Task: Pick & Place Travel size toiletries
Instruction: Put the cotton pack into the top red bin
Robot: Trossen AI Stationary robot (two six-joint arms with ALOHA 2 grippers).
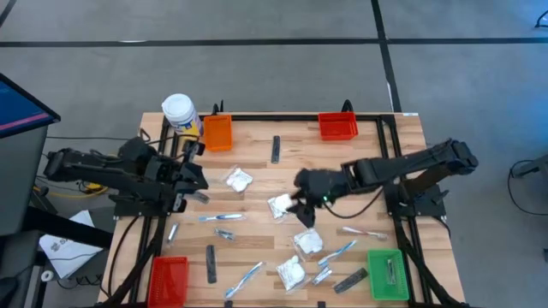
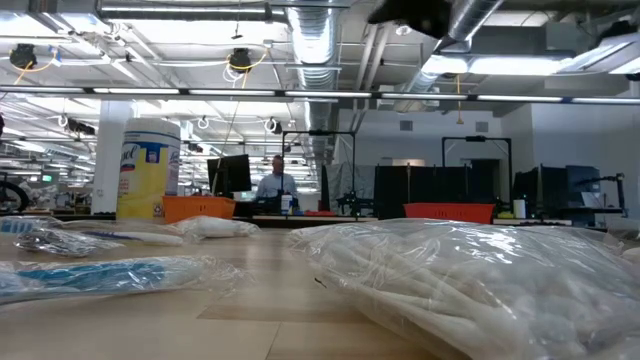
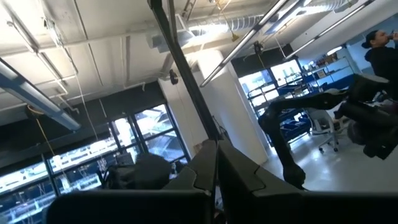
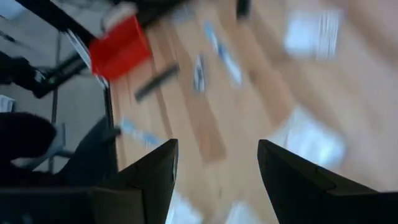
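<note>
Travel size toiletries lie scattered on the wooden table: white puffy packets (image 1: 238, 180) (image 1: 281, 206) (image 1: 308, 242) (image 1: 291, 272), slim toothbrushes (image 1: 221, 218) (image 1: 338, 251) and dark flat bars (image 1: 276, 149) (image 1: 211, 263). My right gripper (image 1: 305, 205) hangs open over the table's middle, above the packets, slanting down; nothing is between its fingers (image 4: 217, 155). My left gripper (image 1: 199, 178) stays at the table's left edge, shut and empty, tipped up toward the ceiling (image 3: 216, 152).
An orange bin (image 1: 217, 133) and a red bin (image 1: 337, 126) stand at the far edge, a red bin (image 1: 169, 278) and a green bin (image 1: 387, 274) at the near corners. A white-capped yellow jar (image 1: 180, 111) stands far left. A person (image 2: 275, 182) is far behind.
</note>
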